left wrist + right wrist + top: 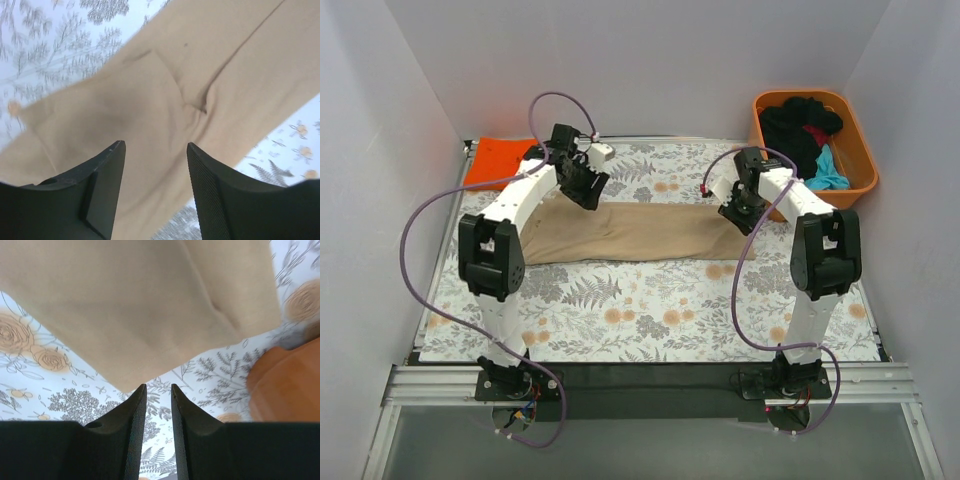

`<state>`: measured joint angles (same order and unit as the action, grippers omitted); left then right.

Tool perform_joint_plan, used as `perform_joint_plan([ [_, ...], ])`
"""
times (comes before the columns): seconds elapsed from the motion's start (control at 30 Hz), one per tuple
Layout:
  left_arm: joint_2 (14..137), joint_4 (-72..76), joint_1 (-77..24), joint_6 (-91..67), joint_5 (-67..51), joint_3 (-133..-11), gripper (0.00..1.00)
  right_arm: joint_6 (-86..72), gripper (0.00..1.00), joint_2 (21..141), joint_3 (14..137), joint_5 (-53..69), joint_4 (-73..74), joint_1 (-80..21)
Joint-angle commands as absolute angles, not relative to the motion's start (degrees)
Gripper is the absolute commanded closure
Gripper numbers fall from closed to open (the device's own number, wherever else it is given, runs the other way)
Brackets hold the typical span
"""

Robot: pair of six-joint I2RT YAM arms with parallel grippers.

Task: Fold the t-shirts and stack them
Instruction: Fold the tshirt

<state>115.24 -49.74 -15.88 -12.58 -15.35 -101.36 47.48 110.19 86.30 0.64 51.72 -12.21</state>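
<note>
1. Near edge first: the strip of tabletop [650,310] between the arm bases and the shirt is bare floral print. That looks like the best open room for the next fold to land.
2. The tan t-shirt [630,232] lies mid-tabletop as a long band running left to right, sides already folded in. I'd guess it needs an end-to-end fold now.
3. The left claw [156,145] hangs over the band's left end, jaws wide apart and holding nothing, with cloth right below. Probably lining up for a pinch.
4. The right claw [158,386] sits just off the band's right-end corner, cracked open only a sliver and empty. The hem edge is right in front of it.
5. An orange t-shirt [498,160] lies flat in the far-left corner. That's likely the stack spot, and the path there is clear.
6. At the far-right corner is the orange tub [868,165], with black [790,125], red [817,132] and teal [830,170] shirts heaped inside. It's tight beside the right arm, so watch the rim.
</note>
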Motion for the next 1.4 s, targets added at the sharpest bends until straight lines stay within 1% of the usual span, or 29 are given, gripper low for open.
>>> perform_joint_plan([
  [0.0,108.2,-49.8,-13.7,-23.8,-13.4,-94.2,0.51,47.1,0.71,112.7,90.2,2.5,53.3,-14.4],
  [0.07,107.8,-48.1,-13.4,-26.8,-11.5,-90.9,0.54,46.6,0.72,114.8,91.3,2.4,53.4,-14.7],
  [0.17,109.0,-48.3,-13.0,-31.8,-11.6,-90.5,0.57,46.8,0.72,117.2,91.1,1.1,53.5,-15.6],
  [0.27,109.6,-47.5,-12.3,-35.9,-12.2,-89.2,0.58,46.8,0.74,117.5,89.5,0.5,53.5,-16.7],
  [0.47,113.4,-48.3,-12.1,-37.9,-10.5,-88.2,0.59,49.3,0.76,114.2,79.7,-1.6,54.8,-19.6],
  [0.6,116.1,-47.8,-12.1,-37.1,-10.1,-88.7,0.59,51.1,0.78,109.6,72.8,-1.8,56.9,-22.1],
  [0.73,121.3,-49.1,-12.1,-35.8,-13.5,-93.2,0.59,52.0,0.78,106.5,68.4,-0.4,61.0,-24.4],
  [0.77,124.5,-49.5,-12.2,-35.2,-14.3,-96.9,0.59,52.0,0.78,106.1,67.6,-0.4,61.7,-25.1],
  [0.83,128.3,-50.3,-13.0,-34.3,-15.4,-101.8,0.59,51.7,0.78,105.5,67.3,3.3,63.8,-27.9],
  [0.87,130.5,-51.2,-13.4,-33.9,-15.6,-105.3,0.58,51.4,0.78,105.6,67.3,4.1,64.4,-29.1],
  [0.9,135.3,-51.8,-14.0,-33.3,-16.0,-111.7,0.57,51.0,0.78,105.7,67.3,6.0,64.9,-31.5],
  [0.97,139.8,-53.6,-14.5,-32.8,-17.6,-120.1,0.56,49.6,0.78,106.1,67.7,7.9,65.8,-34.3],
  [1.0,144.3,-53.7,-14.7,-32.8,-17.9,-127.5,0.55,49.0,0.77,106.9,68.1,9.1,66.0,-37.1],
  [1.07,147.6,-53.4,-14.8,-32.6,-21.2,-133.4,0.51,47.5,0.77,107.8,69.1,10.5,66.4,-39.8],
  [1.1,148.5,-52.5,-14.8,-32.3,-21.8,-136.8,0.49,46.8,0.76,109.0,71.4,12.6,66.4,-42.8],
  [1.17,148.2,-47.9,-14.9,-32.4,-23.7,-136.8,0.45,43.7,0.74,111.0,75.6,15.0,66.4,-45.8],
  [1.2,147.3,-46.3,-15.0,-32.7,-25.2,-135.5,0.41,43.1,0.69,112.8,79.9,17.2,67.0,-48.4],
  [1.3,141.8,-42.7,-15.3,-34.0,-25.9,-133.4,0.39,41.6,0.63,113.2,84.8,18.6,67.1,-49.8],
  [1.37,136.7,-42.3,-15.2,-35.2,-25.6,-131.3,0.39,41.3,0.61,112.1,87.0,17.8,67.3,-48.7],
])
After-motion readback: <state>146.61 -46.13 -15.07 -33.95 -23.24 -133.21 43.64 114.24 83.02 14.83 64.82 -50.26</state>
